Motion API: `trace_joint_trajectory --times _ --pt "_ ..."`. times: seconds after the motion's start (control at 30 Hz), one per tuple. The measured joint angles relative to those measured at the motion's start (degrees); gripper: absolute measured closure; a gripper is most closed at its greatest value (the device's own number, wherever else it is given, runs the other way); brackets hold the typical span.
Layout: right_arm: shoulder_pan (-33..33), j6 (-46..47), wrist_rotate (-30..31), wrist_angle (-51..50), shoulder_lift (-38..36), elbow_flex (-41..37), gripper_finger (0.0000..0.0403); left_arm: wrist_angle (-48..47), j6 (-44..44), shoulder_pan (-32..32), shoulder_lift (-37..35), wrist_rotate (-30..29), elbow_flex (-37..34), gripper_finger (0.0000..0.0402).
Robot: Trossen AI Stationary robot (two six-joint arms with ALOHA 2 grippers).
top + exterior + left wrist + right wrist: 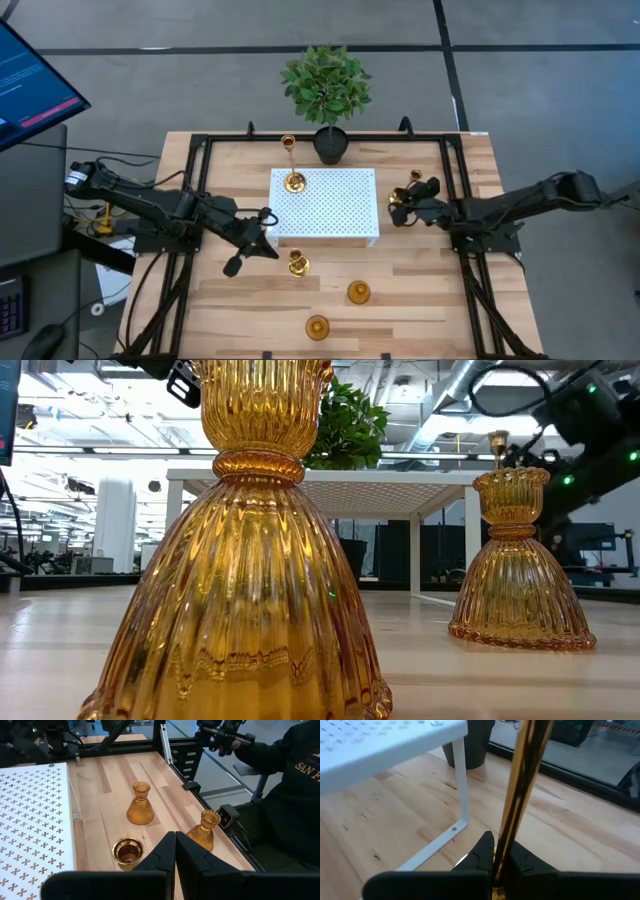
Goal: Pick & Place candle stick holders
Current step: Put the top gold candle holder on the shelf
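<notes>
My right gripper is shut on a tall thin-stemmed gold candle stick holder just right of the white perforated shelf. Another tall gold holder stands by its round base on the shelf's far left corner. A short gold holder stands on the table near the shelf's near edge. Two amber ribbed holders stand upright closer to the table's near edge. My left gripper hovers shut and empty over the table beside the shelf's near left corner. My right gripper pinches the tall holder's thin gold stem between its two fingers, which lie across the stem. The stem rises tilted out of the fingers; its cup end is uppermost. The gripper partly hides the base, so whether it is off the table cannot be told.
A potted green plant stands at the table's far edge behind the shelf. A black frame runs along the table's sides. A person in a dark sweatshirt sits beyond the near edge. Bare wood lies right of the amber holders.
</notes>
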Motion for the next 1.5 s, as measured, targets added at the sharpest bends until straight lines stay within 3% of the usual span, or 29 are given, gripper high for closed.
trace_joint_trajectory --times 0.2,0.37,0.7,0.97,1.13,1.5 --pt "1.52 0.03 0.02 -19.86 -6.85 10.47 0.0402 0.0 0.01 0.02 0.0 0.0 0.0 0.0392" --pt "4.11 -0.1 0.02 -27.4 -6.83 20.81 0.0403 -0.01 0.01 0.0 -0.02 0.0 0.0 0.0392" --pt "10.93 -3.5 -0.4 -24.68 1.69 30.41 0.0403 0.0 0.01 0.0 -0.02 -0.35 0.0 0.0392" --pt "13.57 -11.06 -8.2 -14.71 11.48 33.34 0.0403 6.02 0.02 0.09 0.48 -13.66 0.02 0.0392" --pt "13.48 -14.64 -13.16 -10.7 15.77 34.9 0.0403 14.87 4.01 0.26 2.58 -14.05 0.04 0.0387" --pt "13.45 -18.01 -18.53 -8.08 22.53 38.74 0.0403 33.81 5.59 3.62 13.04 -15.5 0.04 0.0295"
